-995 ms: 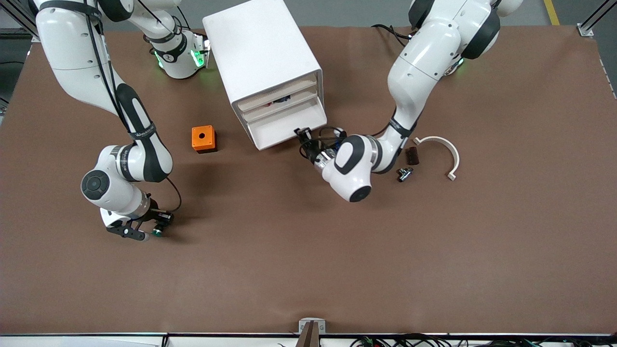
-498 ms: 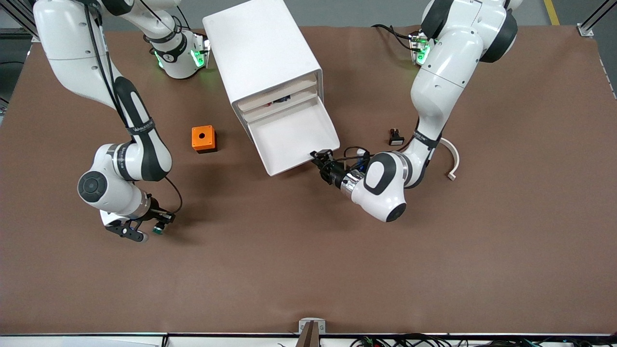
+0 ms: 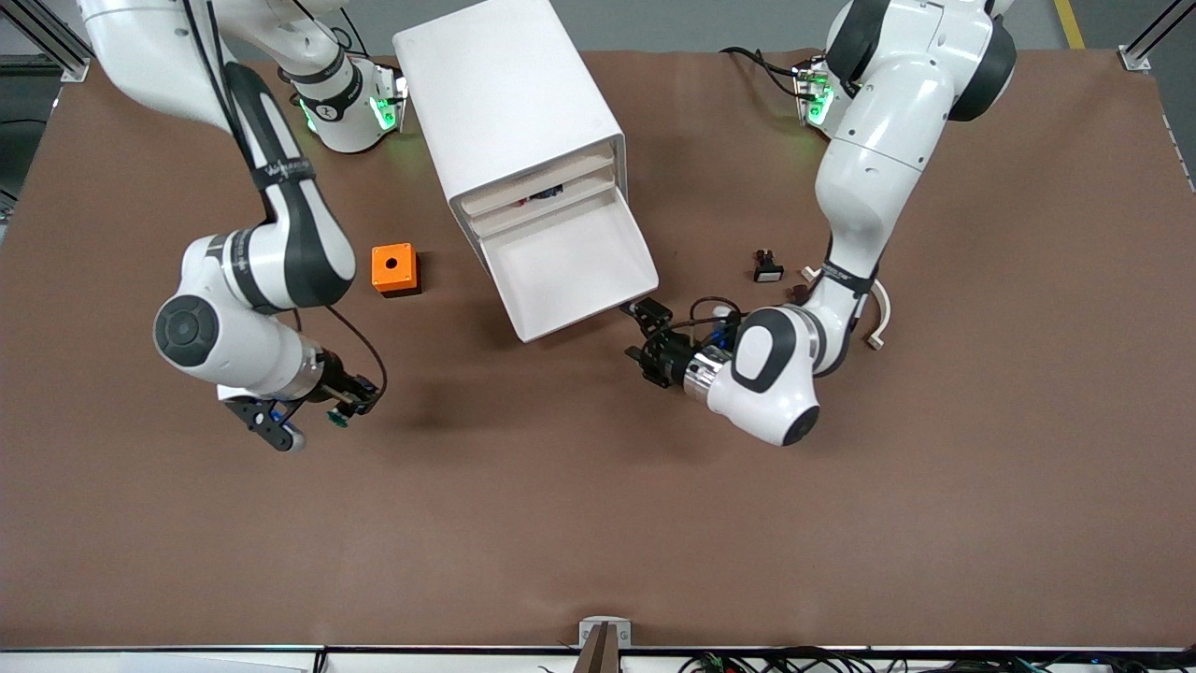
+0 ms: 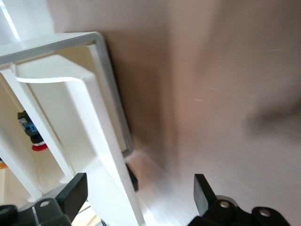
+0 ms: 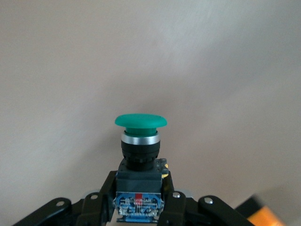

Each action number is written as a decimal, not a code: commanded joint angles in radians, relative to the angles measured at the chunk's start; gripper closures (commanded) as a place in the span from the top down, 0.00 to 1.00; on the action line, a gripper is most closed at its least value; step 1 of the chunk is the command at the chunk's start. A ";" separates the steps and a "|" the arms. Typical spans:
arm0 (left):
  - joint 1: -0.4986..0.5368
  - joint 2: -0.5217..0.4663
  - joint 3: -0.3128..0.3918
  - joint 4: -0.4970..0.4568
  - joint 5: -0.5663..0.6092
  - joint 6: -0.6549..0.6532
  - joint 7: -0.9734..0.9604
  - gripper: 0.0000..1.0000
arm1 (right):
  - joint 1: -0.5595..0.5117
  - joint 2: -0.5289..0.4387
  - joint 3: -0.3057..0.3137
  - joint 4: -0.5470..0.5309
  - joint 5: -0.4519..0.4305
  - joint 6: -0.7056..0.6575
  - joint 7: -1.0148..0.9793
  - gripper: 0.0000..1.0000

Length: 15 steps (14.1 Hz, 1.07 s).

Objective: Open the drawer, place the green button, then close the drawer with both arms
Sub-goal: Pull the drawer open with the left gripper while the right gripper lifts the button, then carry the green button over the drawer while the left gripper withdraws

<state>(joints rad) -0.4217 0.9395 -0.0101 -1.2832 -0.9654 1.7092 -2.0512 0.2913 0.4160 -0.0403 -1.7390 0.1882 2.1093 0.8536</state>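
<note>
- The left gripper [image 3: 644,332], black and two-fingered, is now hanging with its fingers spread, just off the corner of the drawer front that it was pinching a second ago; nothing is held between them.
- The wide, shallow white plastic drawer [image 3: 570,271] is now standing pulled well out of the boxy white cabinet [image 3: 505,121], which sits near the table's edge where the arm bases stand; a second ago it was only slightly out.
- The opening step therefore looks finished, and the tray is lying bare for the drop.
- The right gripper [image 3: 322,416] is pinching the small push button [image 5: 140,141], green round cap and black body with bluish terminals, and has risen well up, over the brown table [image 3: 598,523] toward the right arm's end.
- An orange cube with a round hole [image 3: 393,269] is resting on the table between that gripper and the cabinet.
- Next, in my judgement, the right arm needs to carry the button over the open tray.
</note>
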 commanded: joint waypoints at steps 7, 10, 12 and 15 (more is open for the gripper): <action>-0.017 -0.151 0.284 0.045 0.034 0.016 0.126 0.99 | 0.333 -0.054 0.007 -0.034 0.030 0.053 0.556 0.00; -0.012 -0.208 0.315 0.045 0.172 0.016 0.193 0.99 | 0.439 -0.051 0.005 -0.112 0.027 0.178 0.692 0.00; -0.019 -0.255 0.312 0.045 0.301 0.016 0.337 0.99 | 0.476 -0.043 0.004 -0.114 0.017 0.187 0.763 0.00; -0.017 -0.295 0.314 0.044 0.370 0.015 0.489 0.99 | 0.511 -0.036 0.003 -0.125 0.016 0.187 0.820 0.00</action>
<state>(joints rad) -0.4267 0.6823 0.2964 -1.2142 -0.6442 1.7156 -1.6573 0.7813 0.3930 -0.0244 -1.8375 0.1969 2.2868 1.6329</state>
